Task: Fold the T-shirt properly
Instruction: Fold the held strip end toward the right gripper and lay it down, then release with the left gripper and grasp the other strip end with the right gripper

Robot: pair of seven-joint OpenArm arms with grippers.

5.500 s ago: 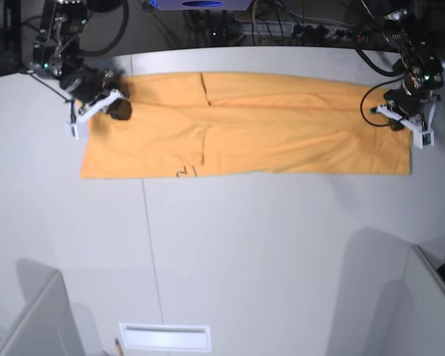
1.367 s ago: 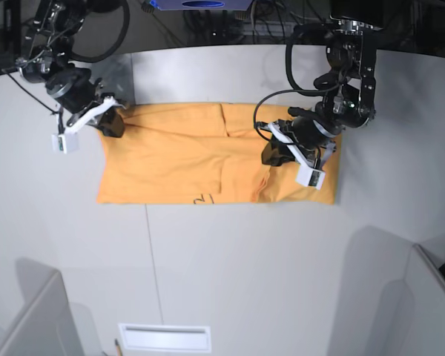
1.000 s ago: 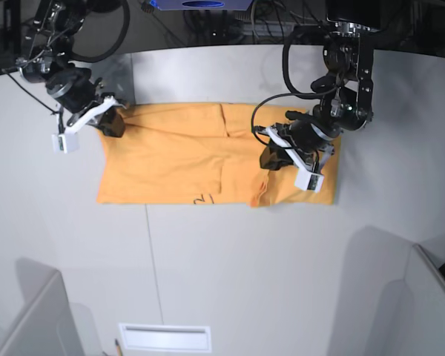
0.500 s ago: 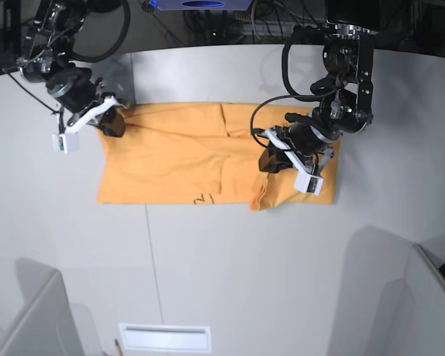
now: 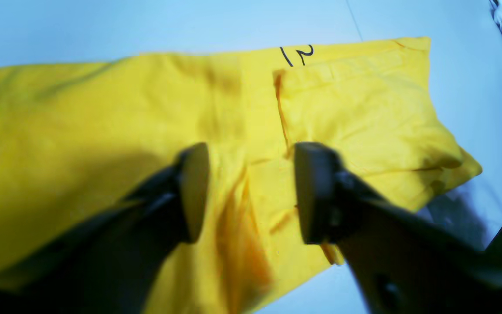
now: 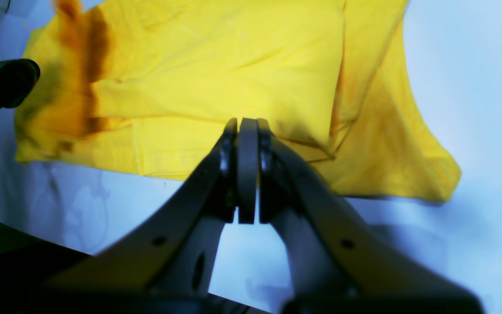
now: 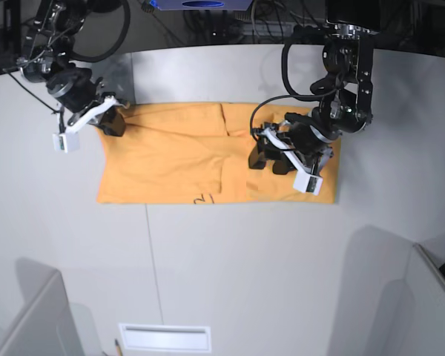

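A light-orange T-shirt (image 7: pixel 208 159) lies across the upper middle of the base view on a grey table (image 7: pixel 230 274), a flat band whose long axis runs left to right, its right end doubled back over itself. Over that doubled end, right of centre, the left gripper (image 7: pixel 271 156) hangs with its jaws spread apart and nothing between them; the left wrist view shows only cloth lying beneath the gap, and black marks (image 5: pixel 296 54) near the shirt's far edge. At the upper left, the right gripper (image 7: pixel 113 122) sits at the shirt's top-left corner, its jaws pressed together; the right wrist view does not settle whether they pinch fabric. The shirt's unfolded length stretches leftward from the left gripper, which appears best placed for the fold's loose right end, while the right gripper anchors the opposite corner.
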